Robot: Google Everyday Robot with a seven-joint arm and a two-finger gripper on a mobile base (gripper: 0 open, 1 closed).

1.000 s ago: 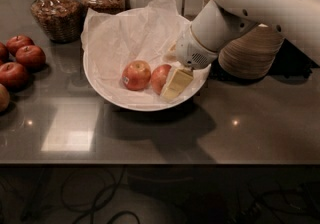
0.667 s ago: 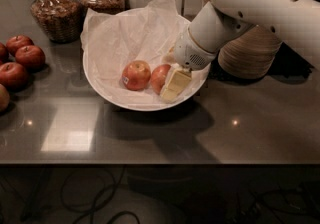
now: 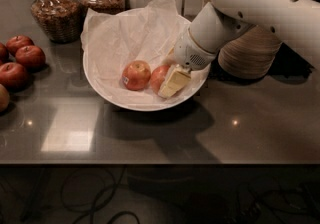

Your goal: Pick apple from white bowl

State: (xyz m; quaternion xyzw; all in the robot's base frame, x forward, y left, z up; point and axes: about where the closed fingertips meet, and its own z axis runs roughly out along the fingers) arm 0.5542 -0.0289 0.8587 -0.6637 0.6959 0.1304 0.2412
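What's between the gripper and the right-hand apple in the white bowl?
Nothing. In the camera view the gripper overlaps the right side of the apple, no gap showing, inside the white bowl. The other apple sits to its left.

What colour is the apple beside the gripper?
Reddish-orange: the round apple sits partly behind the gripper inside the wide white paper-lined bowl. Camera view.

1. You've got one white bowl point(image 3: 142, 104) with two apples in it: the apple point(image 3: 158, 75) and one stickered apple point(image 3: 136, 75).
2. One gripper point(image 3: 173, 83), down in that bowl, covering the apple's right side.
3. Five red apples point(image 3: 31, 56) at your left, two cut off by the frame.
4. Four glass jars point(image 3: 52, 13) and one stack of beige bowls point(image 3: 250, 53).
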